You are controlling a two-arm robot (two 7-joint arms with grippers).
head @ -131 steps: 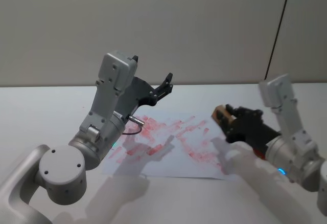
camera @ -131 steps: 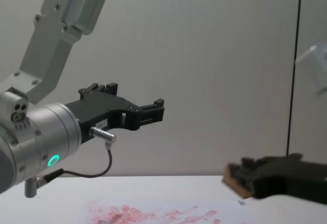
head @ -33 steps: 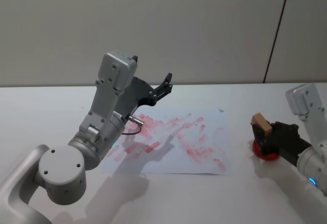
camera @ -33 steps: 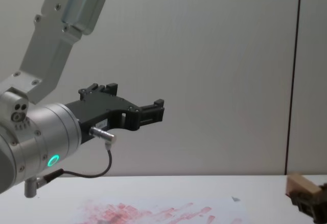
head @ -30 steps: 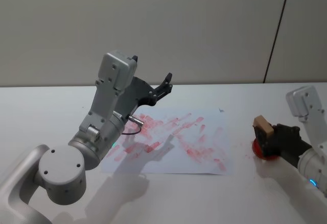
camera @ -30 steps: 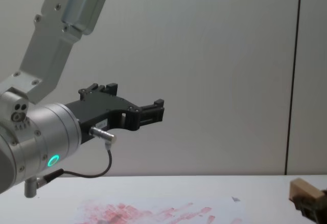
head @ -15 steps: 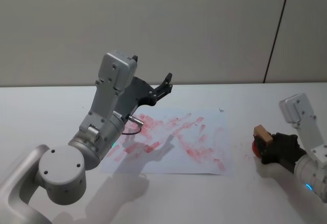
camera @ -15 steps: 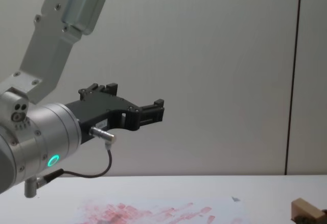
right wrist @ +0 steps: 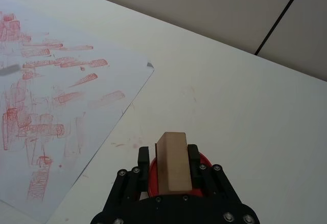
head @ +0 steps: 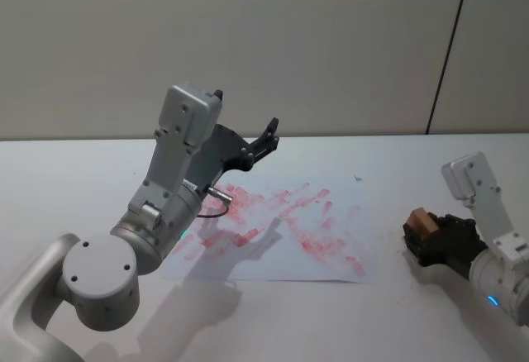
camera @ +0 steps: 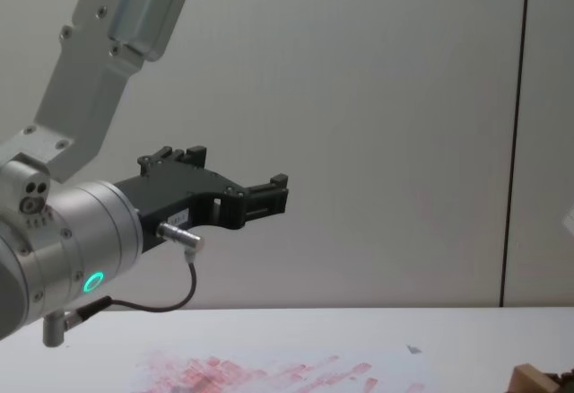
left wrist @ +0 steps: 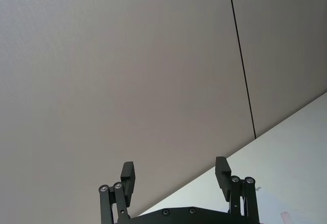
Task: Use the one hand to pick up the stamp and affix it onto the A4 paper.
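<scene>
Just off the right edge of the A4 paper (head: 289,230), the right gripper (right wrist: 171,155) sits low over the white table (head: 83,180). Its black fingers are opening on either side of the stamp (right wrist: 172,165). The little wooden block stands upright between them over a round red ink pad (right wrist: 205,160) (mostly hidden under the claws), clear of the sheet. I can't tell whether it touches the pad. The paper lies flat, smeared with red-pink prints. Above its left part hangs the left gripper (left wrist: 174,169), well off the sheet, fingers wide apart and holding nothing.
</scene>
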